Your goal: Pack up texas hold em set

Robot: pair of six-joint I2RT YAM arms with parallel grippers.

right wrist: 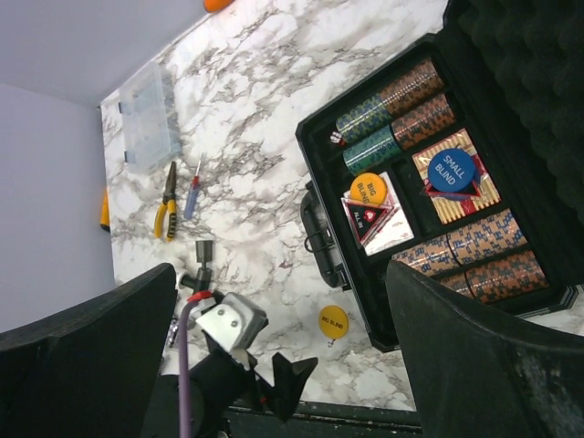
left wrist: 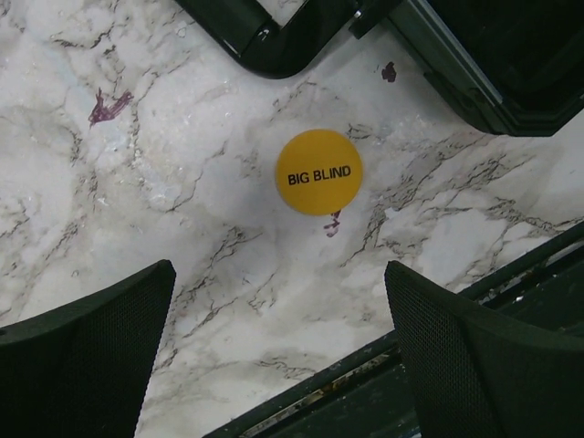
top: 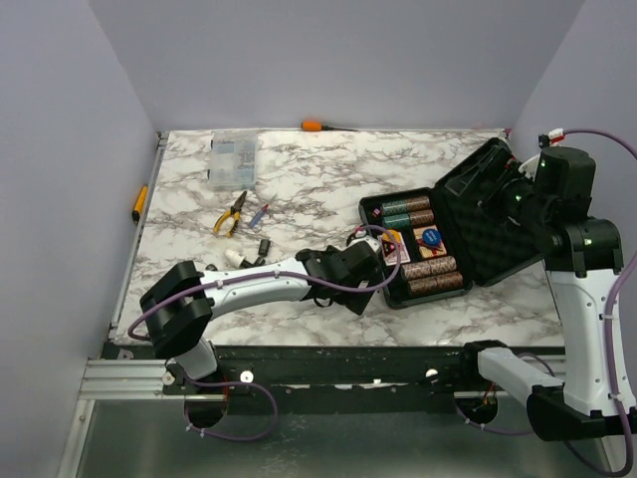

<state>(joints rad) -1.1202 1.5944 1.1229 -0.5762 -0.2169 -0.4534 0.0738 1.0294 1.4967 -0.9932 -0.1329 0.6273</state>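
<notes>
The black case (top: 396, 290) of the texas hold em set lies open, its foam lid (top: 498, 214) tilted back to the right. Brown and teal chip stacks (right wrist: 392, 114), a blue disc (right wrist: 452, 170), a yellow disc (right wrist: 368, 189) and a card deck (right wrist: 376, 219) sit in the tray. Another yellow "BIG BLIND" disc (left wrist: 319, 172) lies on the marble just off the case's front left corner (left wrist: 265, 41). My left gripper (left wrist: 278, 274) hovers open over the table close to this disc, nothing between its fingers. My right gripper (right wrist: 278, 269) is open, high above the case by the lid.
A clear plastic parts box (top: 232, 159), yellow-handled pliers (top: 231, 214), a small screwdriver (top: 261, 214) and small black parts (top: 264, 244) lie to the left. An orange-handled tool (top: 314, 125) rests at the back wall. The table's front rail (left wrist: 365, 383) runs just in front of my left gripper.
</notes>
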